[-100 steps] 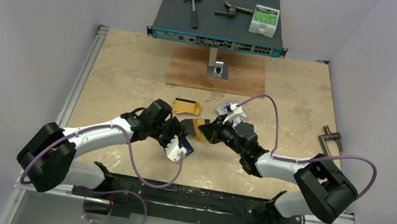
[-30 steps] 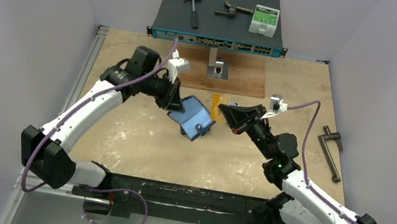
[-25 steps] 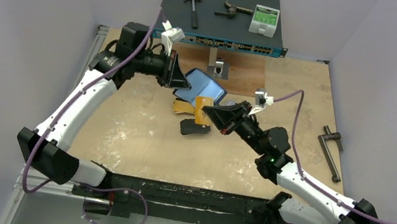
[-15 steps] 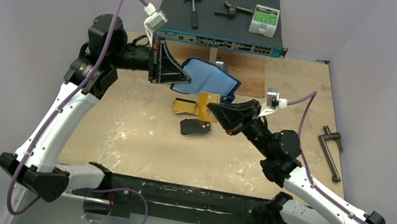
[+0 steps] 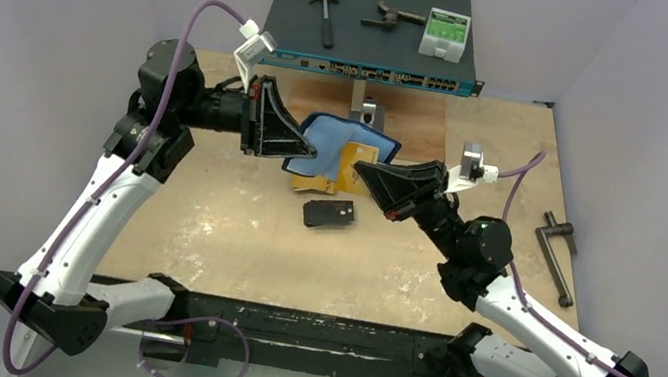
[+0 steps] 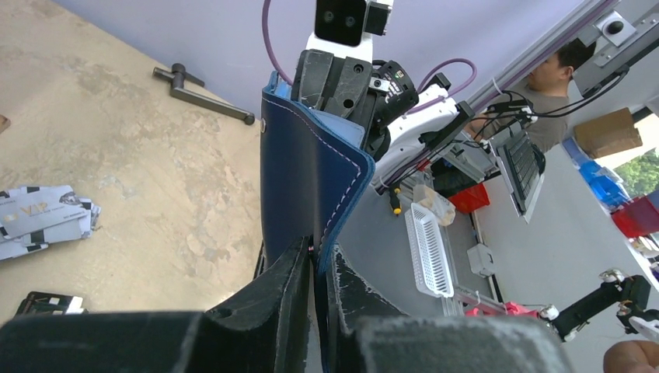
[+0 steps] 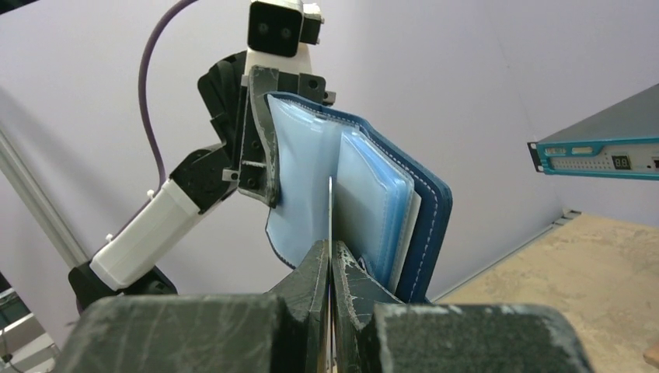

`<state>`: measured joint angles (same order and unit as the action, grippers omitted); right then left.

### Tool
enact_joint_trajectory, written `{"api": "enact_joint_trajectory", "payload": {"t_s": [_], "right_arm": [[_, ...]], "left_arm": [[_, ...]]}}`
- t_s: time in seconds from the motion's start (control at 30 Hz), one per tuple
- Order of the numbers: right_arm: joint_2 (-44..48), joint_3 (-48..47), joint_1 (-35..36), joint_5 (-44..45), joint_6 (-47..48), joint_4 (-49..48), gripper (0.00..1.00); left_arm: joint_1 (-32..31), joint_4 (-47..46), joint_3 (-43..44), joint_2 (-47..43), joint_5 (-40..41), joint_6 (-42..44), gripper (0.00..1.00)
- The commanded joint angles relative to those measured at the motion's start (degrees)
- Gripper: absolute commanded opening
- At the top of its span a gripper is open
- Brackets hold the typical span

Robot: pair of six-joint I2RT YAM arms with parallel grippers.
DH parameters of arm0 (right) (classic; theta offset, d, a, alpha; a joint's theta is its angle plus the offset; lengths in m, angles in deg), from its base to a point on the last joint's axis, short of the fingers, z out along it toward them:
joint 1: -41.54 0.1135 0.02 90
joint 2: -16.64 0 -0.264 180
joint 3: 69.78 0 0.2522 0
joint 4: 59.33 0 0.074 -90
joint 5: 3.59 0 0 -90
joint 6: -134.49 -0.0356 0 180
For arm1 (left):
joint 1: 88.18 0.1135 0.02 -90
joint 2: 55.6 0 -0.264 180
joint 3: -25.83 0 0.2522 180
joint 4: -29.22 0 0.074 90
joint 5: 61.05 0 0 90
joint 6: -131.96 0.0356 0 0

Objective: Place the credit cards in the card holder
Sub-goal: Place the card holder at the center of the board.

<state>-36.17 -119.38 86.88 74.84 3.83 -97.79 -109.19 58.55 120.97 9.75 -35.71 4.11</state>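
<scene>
Only text we can read: "VIP" on the grey cards (image 6: 43, 220), a fanned silver stack with dark stripes, flat on the tabletop (image 5: 204, 219). We count at least two; the exact number is unclear. Also lying flat: a few more gold cards (image 5: 310, 186) and a small stack of black cards (image 5: 328, 213). Left fingers (image 6: 272, 291) are pinched tight on the cover edge of the holder (image 6: 299, 171). It's navy with pale stitching, held in the air and open like a book, clear plastic sleeves facing the right arm. Right fingers (image 7: 307, 284) are clamped shut on one gold card (image 5: 348, 155), thin and rigid, its tip at the sleeves. We can't tell if it's inside a pocket.
</scene>
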Motion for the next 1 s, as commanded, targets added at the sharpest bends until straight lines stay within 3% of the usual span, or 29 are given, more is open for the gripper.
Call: {"api": "enact_joint_trajectory", "payload": {"t_s": [0.0, 0.37, 0.67, 0.97], "right_arm": [[-0.6, -2.8, -0.1, -0.4, 0.4, -5.2, 0.0], [-2.2, -2.1, -0.1, -0.8, -0.6, -11.2, 0.0], [-5.2, -3.0, -0.1, -2.5, -3.2, -16.6, 0.0], [-7.0, -4.4, 0.9, -3.5, -3.7, -17.4, 0.0]], "left_arm": [[-0.6, -5.4, -1.0, -1.5, -2.8, -3.9, 0.12], [-0.9, -7.3, -1.9, -2.0, -2.7, -5.3, 0.15], [-1.2, -7.3, -3.1, -2.7, -2.8, -4.8, 0.23], [-2.0, -7.2, -3.6, -2.6, -1.7, -4.8, 0.25]]}}
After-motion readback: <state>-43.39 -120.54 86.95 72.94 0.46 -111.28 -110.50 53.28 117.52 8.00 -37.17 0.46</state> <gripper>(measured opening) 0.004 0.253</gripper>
